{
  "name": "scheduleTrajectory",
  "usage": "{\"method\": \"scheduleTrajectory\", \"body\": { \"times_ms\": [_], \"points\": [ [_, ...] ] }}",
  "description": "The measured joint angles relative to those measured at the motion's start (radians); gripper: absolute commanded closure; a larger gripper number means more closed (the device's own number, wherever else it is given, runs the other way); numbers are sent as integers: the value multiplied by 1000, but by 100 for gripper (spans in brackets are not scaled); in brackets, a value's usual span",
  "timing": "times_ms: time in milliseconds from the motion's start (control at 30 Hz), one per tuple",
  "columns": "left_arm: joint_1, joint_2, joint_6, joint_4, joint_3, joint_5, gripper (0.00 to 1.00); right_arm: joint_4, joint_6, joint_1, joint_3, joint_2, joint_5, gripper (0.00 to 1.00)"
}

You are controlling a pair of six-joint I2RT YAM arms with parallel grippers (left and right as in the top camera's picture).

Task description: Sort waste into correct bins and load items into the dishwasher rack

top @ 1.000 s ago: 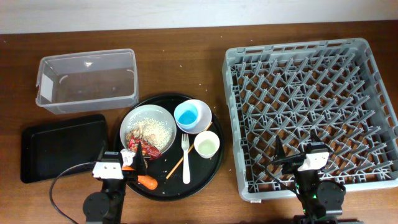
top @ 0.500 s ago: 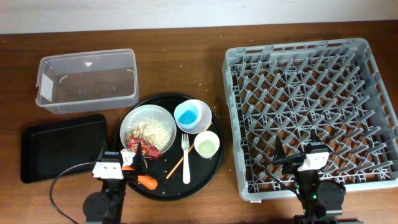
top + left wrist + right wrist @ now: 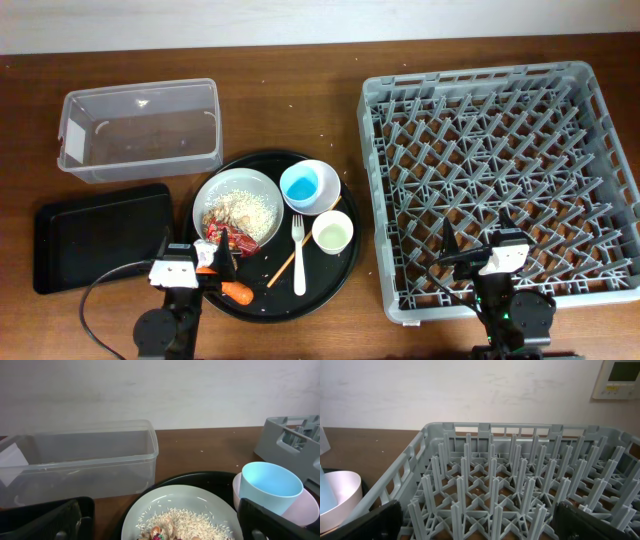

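Black tray (image 3: 95,235) and clear tub (image 3: 140,160) are noted left of and beyond the left gripper (image 3: 197,256), whose jaws are spread wide and empty. The red wrapper (image 3: 236,242) lies just ahead of it, at the near rim of the grey bowl (image 3: 214,186) of rice (image 3: 248,205). Rice could be scattered if the bowl is nudged. The right gripper (image 3: 478,240), also wide and empty, is poised over the near edge of the rack (image 3: 500,150), where its pegs could be snagged.

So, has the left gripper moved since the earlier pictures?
No. In the overhead view the left gripper keeps the same place over the near-left rim of the round black tray, beside the carrot.
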Motion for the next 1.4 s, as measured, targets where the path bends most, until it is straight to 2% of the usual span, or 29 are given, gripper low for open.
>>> {"method": "scheduleTrajectory", "body": {
  "times_ms": [667, 800, 933, 1167, 1267, 1400],
  "points": [
    [0, 0, -1, -8, 3, 0, 1, -11, 34, 0, 4, 0, -11, 2],
    [0, 37, -4, -125, 74, 0, 1, -151, 38, 0, 80, 29, -15, 2],
    [0, 130, -5, -227, 196, 0, 0, -259, 39, 0, 204, 144, -18, 2],
    [0, 425, -35, -530, 505, 9, 1, -567, 39, 0, 539, 472, -56, 2],
    [0, 562, -50, -659, 630, 48, 1, -718, 39, 0, 677, 605, -68, 2],
    [0, 754, -54, -865, 784, 122, 1, -825, 39, 0, 797, 735, -121, 2]
  ]
}}
